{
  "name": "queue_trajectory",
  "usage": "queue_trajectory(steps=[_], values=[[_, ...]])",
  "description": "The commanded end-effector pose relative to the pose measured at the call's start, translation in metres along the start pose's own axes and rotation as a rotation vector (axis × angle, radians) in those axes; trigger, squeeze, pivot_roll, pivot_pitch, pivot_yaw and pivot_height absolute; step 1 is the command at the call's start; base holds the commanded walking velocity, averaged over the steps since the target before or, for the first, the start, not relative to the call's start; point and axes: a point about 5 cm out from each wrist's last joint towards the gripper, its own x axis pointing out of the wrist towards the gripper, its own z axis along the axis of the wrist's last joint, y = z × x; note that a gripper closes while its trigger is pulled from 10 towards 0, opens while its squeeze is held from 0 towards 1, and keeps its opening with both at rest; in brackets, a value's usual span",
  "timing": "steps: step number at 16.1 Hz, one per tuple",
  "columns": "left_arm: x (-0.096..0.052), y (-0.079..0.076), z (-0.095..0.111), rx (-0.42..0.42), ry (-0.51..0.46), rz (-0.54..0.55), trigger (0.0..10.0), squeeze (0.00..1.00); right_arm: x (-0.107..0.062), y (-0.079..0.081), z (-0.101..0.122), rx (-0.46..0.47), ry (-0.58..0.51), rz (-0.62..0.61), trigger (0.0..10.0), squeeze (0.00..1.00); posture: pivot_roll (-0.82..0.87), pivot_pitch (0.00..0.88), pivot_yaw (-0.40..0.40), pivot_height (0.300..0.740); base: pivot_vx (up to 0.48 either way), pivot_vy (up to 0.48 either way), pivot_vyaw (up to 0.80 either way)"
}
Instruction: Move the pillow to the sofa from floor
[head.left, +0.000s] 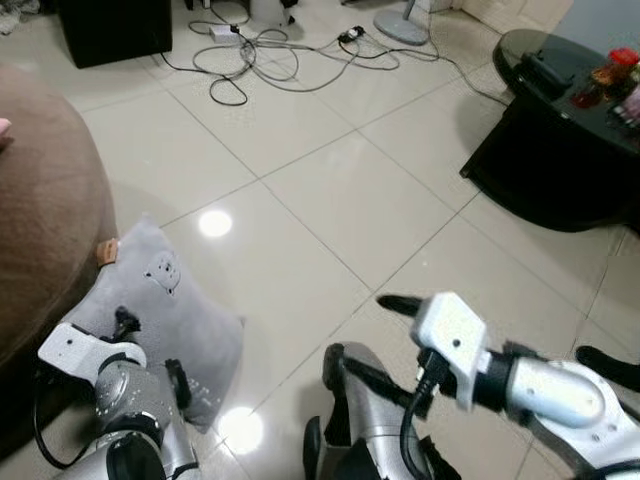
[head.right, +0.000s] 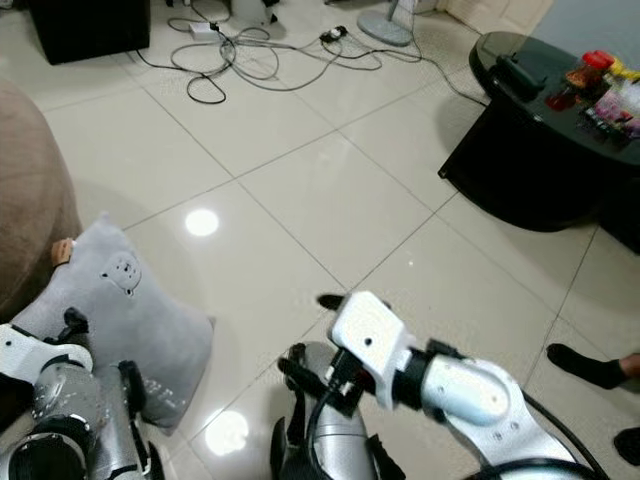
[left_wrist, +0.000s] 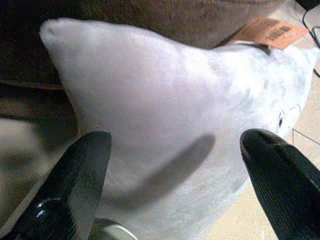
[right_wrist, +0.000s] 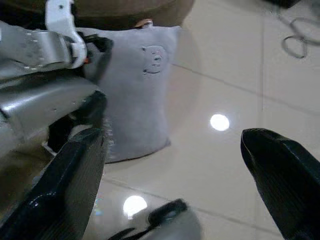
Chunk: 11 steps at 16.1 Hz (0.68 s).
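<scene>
Two silver metallic arms, rounded housings. White blocky wrist module on each. Black cable looping from right wrist module. Left gripper (left_wrist: 175, 187), right gripper (right_wrist: 175, 185): long glossy black fingers, tapered tips.

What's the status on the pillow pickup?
Left gripper open, fingers either side of soft grey square pillow, not closed. Pillow on tiled floor against brown sofa. Right gripper open, over bare floor. Nothing blocking.

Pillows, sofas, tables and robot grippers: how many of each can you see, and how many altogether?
Grey pillow: 1
Brown sofa: 1
Black table: 1
Grippers: 2, the left gripper with open fingers at the pillow, and the right gripper with open fingers over the floor
Total: 5
</scene>
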Motion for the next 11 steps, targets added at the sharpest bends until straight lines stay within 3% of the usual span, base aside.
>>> queue_trajectory(steps=[1, 5, 8, 11], values=[[-0.003, -0.002, -0.006, 0.011, 0.012, -0.002, 10.0, 0.00, -0.002, -0.002, 0.000, -0.009, 0.002, 0.000, 10.0, 0.00, -0.30, 0.149, -0.268, 0.533, 0.000, 0.000, 0.00], [-0.001, -0.004, -0.001, -0.031, -0.011, 0.013, 10.0, 0.00, -0.004, 0.004, 0.011, -0.017, -0.049, 0.072, 10.0, 0.00, -0.33, 0.148, -0.291, 0.533, 0.000, 0.000, 0.00], [-0.002, -0.004, -0.001, 0.067, -0.026, 0.078, 10.0, 0.00, -0.008, 0.014, 0.006, -0.046, -0.013, 0.137, 10.0, 0.00, -0.34, 0.142, -0.294, 0.533, 0.000, 0.000, 0.00], [-0.005, -0.012, -0.009, 0.102, 0.003, 0.061, 10.0, 0.00, -0.009, 0.015, 0.006, -0.030, -0.006, 0.120, 10.0, 0.00, -0.35, 0.144, -0.293, 0.533, 0.000, 0.000, 0.00]])
